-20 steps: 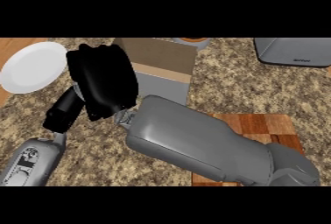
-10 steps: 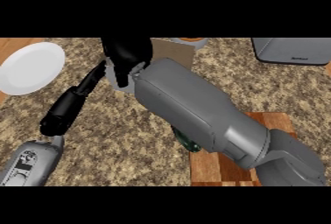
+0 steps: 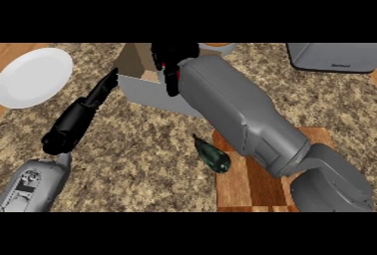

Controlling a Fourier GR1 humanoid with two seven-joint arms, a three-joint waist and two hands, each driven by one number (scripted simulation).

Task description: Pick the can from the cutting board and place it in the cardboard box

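Up near the top of the view, the right hand (image 3: 173, 62) sits over the cardboard box (image 3: 151, 92). Its black fingers (image 3: 172, 82) point down and look bent, but whether they close on the can I cannot tell, because the hand and the box edge hide most of what is under them. Red parts of the can are visible between the fingers, over the box. Behind the hand, the thick grey right forearm (image 3: 243, 117) runs down toward the lower right and covers a part of the box and of the cutting board (image 3: 254, 191).

On the left side, the left hand (image 3: 77, 119) lies flat and stretched, its fingers straight and relaxed, holding nothing; the tips reach near the left wall of the box. Its grey forearm (image 3: 33, 184) comes in from the lower left corner.

On the left edge of the wooden cutting board lies a dark green object (image 3: 213, 157), long and pointed at the upper end. A white plate (image 3: 33, 77) rests on the counter (image 3: 140, 164) at the upper left, well apart from the box. A grey appliance (image 3: 331, 57) stands in the upper right corner.
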